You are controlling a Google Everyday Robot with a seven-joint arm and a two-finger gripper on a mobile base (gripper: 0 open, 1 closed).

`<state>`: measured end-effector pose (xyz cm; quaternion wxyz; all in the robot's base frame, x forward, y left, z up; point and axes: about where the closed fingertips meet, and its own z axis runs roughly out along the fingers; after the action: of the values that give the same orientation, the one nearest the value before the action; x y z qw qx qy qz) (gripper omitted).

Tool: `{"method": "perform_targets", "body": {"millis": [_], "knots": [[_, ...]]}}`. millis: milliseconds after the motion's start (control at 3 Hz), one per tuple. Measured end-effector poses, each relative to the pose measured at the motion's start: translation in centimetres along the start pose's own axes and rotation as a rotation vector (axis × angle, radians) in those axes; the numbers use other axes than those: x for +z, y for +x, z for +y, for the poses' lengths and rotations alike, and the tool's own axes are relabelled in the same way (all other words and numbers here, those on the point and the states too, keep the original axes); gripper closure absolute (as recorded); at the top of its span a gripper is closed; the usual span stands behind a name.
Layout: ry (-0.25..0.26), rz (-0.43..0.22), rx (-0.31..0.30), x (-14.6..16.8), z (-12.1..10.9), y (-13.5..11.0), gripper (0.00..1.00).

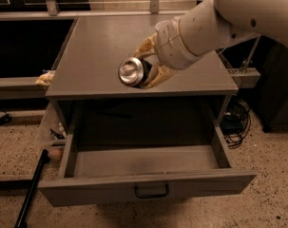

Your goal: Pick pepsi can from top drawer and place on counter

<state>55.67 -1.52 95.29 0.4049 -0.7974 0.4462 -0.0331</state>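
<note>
The pepsi can (132,71) is tilted on its side, its shiny silver top facing the camera, held over the front part of the counter (98,42). My gripper (149,64) is shut on the can, with one tan finger (144,46) above it and the other below. The white arm reaches in from the upper right. The top drawer (148,186) is pulled out wide below the counter. Its grey inside shows nothing in it, and its dark handle (151,192) sits at the middle of the front panel.
A yellowish object (45,78) lies on the ledge left of the cabinet. A black pole (32,189) leans on the floor at the lower left. Cables (234,122) lie on the floor to the right. A metal rail runs behind the counter.
</note>
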Motion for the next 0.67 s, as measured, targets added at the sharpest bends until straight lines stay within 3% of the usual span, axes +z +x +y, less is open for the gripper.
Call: {"method": "perform_targets", "body": {"millis": [333,667], "knots": [[0.033,0.055,-0.165,-1.2,-3.2,2.1,1.0],[0.01,0.105,-0.383,-1.9,-6.2,4.1,1.0]]}}
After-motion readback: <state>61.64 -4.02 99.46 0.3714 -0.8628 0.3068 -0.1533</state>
